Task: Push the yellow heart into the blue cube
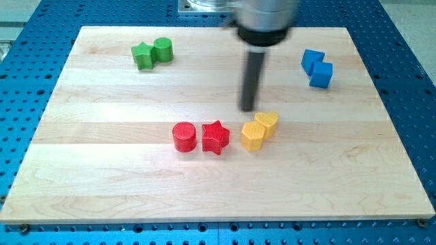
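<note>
The yellow heart (268,124) lies just right of the board's middle, touching a yellow hexagon-like block (253,136) at its lower left. The blue cube (321,74) sits near the view's top right, touching a second blue block (312,60) above it. My tip (248,108) is at the end of the dark rod, just up and left of the yellow heart, a small gap apart from it. The blue cube is far up and right of the heart.
A red cylinder (184,137) and a red star (215,137) sit side by side left of the yellow blocks. A green star-like block (143,56) and a green cylinder (163,50) touch at the view's top left. The wooden board (102,177) rests on a blue perforated table.
</note>
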